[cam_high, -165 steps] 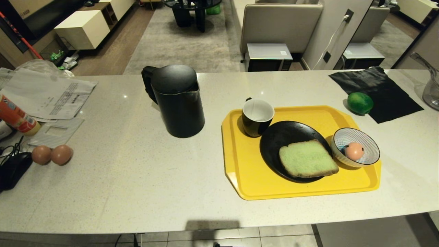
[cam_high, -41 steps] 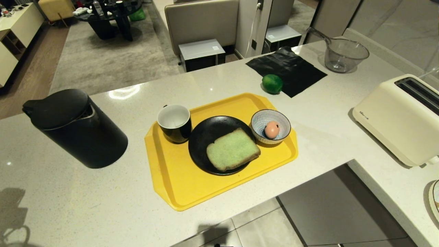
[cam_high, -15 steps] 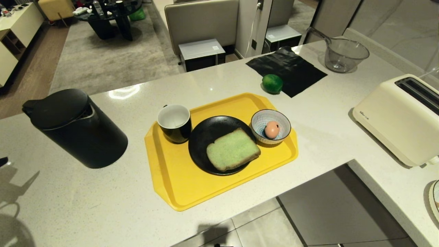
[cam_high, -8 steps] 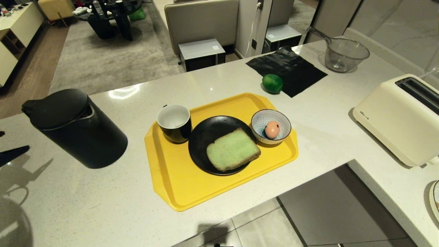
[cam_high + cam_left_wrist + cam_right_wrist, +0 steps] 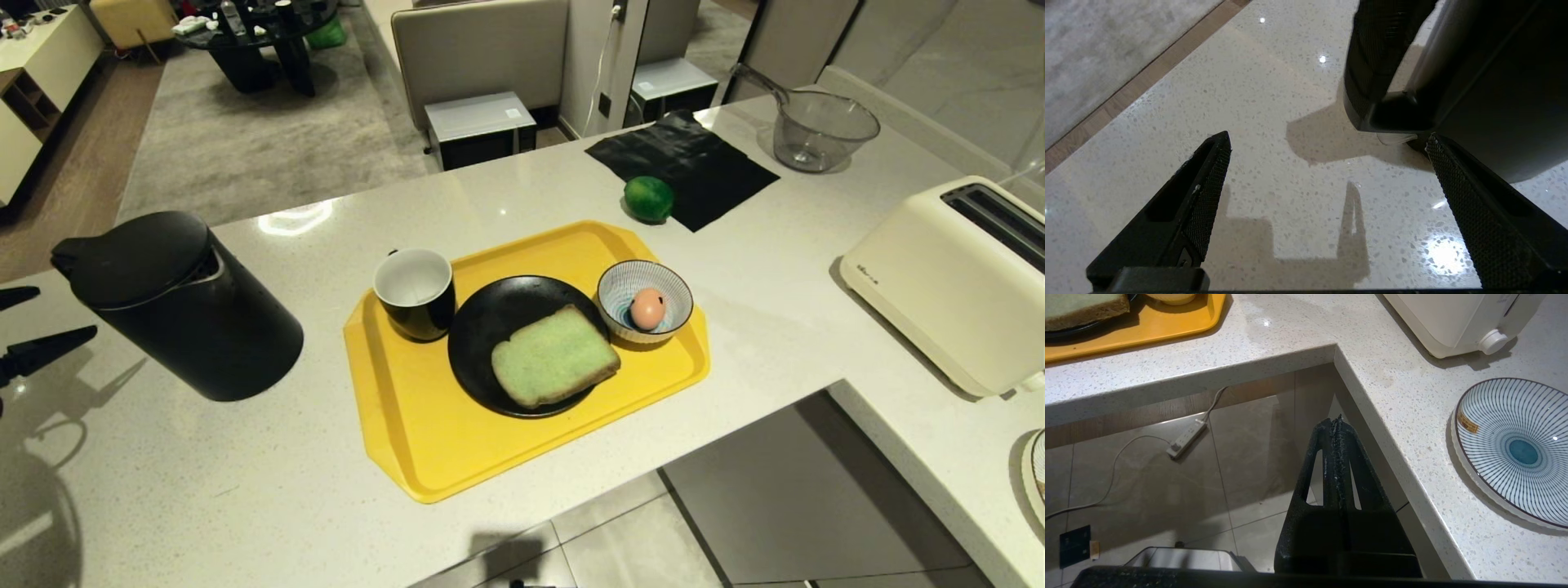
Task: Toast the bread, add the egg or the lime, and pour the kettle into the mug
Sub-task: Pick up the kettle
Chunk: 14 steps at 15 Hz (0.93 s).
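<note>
On the tray (image 5: 424, 457): one mug (image 5: 414, 292), one bread (image 5: 553, 355), one egg (image 5: 647, 308) (left claw (image 5: 45, 322) wide open, empty).

Counter (image 5: 245, 490): polished speckled stone, glossy. kettle (image 5: 188, 314): matt black body, handle finely ribbed. Tray (image 5: 424, 441): smooth yellow plastic. mug (image 5: 415, 294): glazed ceramic. Toaster (image 5: 939, 278): satin cream plastic. Left gripper's fingers (image 5: 1206, 192): knurled black pads.
</note>
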Motion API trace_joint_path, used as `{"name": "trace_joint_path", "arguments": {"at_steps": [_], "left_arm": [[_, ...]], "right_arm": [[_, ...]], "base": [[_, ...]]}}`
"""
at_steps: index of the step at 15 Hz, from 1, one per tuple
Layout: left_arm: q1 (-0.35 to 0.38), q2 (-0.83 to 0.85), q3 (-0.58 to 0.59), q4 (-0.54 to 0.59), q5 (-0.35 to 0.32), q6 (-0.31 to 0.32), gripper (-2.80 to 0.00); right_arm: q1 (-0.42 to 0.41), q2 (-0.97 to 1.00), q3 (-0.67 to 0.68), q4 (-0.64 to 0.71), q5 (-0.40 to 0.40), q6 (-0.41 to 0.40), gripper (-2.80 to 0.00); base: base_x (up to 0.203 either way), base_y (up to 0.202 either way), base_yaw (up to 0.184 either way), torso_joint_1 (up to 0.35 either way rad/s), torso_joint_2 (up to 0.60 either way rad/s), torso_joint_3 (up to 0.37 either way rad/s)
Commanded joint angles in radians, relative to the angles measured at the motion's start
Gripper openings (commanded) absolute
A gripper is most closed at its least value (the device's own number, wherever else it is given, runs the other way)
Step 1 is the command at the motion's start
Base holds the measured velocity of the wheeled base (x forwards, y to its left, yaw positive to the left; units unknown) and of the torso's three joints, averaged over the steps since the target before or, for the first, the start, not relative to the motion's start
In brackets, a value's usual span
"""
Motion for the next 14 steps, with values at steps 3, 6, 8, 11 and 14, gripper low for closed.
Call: {"name": "trace_joint_path", "arguments": {"at_steps": [3, 6, 8, 11, 14], "left_arm": [[-0.019, 0.013, -0.020, -0.002, 0.002, -0.001, 0.00], [-0.048, 0.026, -0.022, -0.002, 0.014, -0.002, 0.00], [-0.064, 0.031, -0.023, -0.004, 0.023, -0.002, 0.00], [-0.088, 0.046, -0.081, -0.004, 0.062, -0.003, 0.00], [-0.122, 0.056, -0.118, -0.016, 0.116, -0.066, 0.00]], "right_arm": [[0.001, 0.002, 0.026, 0.000, 0.000, -0.001, -2.80], [0.001, 0.002, 0.026, -0.002, 0.000, -0.001, -2.80], [0.001, 0.002, 0.026, -0.002, 0.000, -0.001, -2.80], [0.001, 0.002, 0.026, 0.000, 0.000, -0.001, -2.80], [0.001, 0.002, 0.026, 0.000, 0.000, 0.001, -2.80]], "base": [[0.000, 0.000, 0.000, 0.000, 0.00, 0.000], [0.000, 0.000, 0.000, 0.000, 0.00, 0.000], [0.000, 0.000, 0.000, 0.000, 0.00, 0.000], [0.000, 0.000, 0.000, 0.000, 0.00, 0.000], [0.000, 0.000, 0.000, 0.000, 0.00, 0.000]]}}
